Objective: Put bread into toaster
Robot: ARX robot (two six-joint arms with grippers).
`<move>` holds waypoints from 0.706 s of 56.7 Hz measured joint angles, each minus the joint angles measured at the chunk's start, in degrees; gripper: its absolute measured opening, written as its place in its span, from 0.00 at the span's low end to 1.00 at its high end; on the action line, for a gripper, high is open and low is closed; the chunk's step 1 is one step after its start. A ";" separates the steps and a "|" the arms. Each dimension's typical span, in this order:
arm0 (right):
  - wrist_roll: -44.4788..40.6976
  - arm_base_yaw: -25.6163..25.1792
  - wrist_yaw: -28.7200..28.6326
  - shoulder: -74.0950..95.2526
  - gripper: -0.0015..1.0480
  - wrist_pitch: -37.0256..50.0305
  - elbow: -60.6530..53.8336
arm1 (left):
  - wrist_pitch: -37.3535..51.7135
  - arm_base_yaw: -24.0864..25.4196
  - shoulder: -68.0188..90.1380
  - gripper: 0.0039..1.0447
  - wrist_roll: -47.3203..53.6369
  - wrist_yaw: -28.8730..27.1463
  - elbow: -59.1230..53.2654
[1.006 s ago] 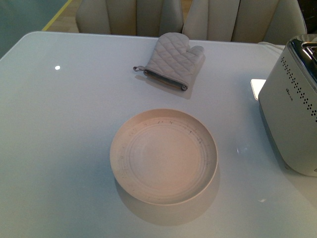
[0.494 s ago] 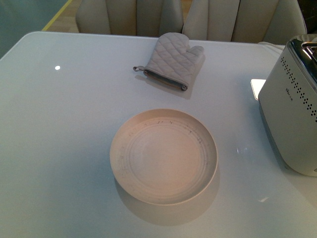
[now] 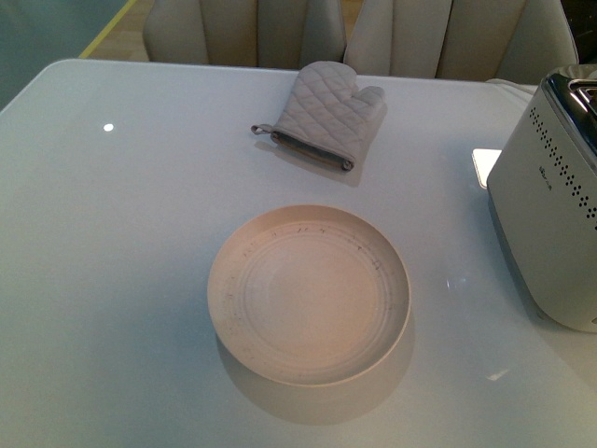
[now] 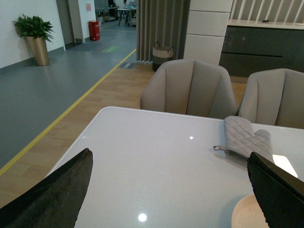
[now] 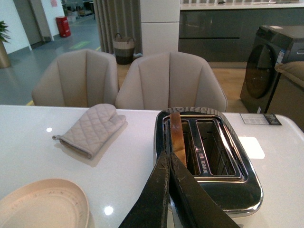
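Standing in the toaster (image 5: 207, 161) slot, bread (image 5: 177, 137) is in; right pincer (image 5: 167, 164) closed, empty; left pincer (image 4: 171, 183) wide.

A round cream plate (image 3: 308, 294) sits mid-table (image 3: 112, 280), a quilted grey oven mitt (image 3: 326, 114) lying beyond it

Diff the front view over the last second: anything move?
Nothing visibly changed in the front view. The plate, oven mitt and toaster sit where they were, and neither arm enters that view. The wrist views have no earlier pictures to compare.
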 joint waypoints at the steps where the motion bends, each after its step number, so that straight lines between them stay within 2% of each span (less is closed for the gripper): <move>1: 0.02 0.00 0.00 0.00 0.02 0.00 0.00 | 0.00 0.00 0.00 0.93 0.00 0.00 0.00; 3: -0.04 0.00 0.00 -0.07 0.03 0.00 0.00 | 0.00 0.00 0.00 0.93 0.00 0.00 0.00; 21: -0.02 0.00 0.00 -0.07 0.61 0.00 0.00 | 0.00 0.00 0.00 0.93 0.00 0.00 0.00; 32: 0.00 0.00 0.00 -0.07 0.91 0.00 0.00 | 0.00 0.00 0.00 0.93 0.00 0.02 0.00; 40: -0.02 0.00 0.00 -0.07 0.91 0.00 0.00 | 0.00 0.00 0.00 0.93 0.00 0.00 0.00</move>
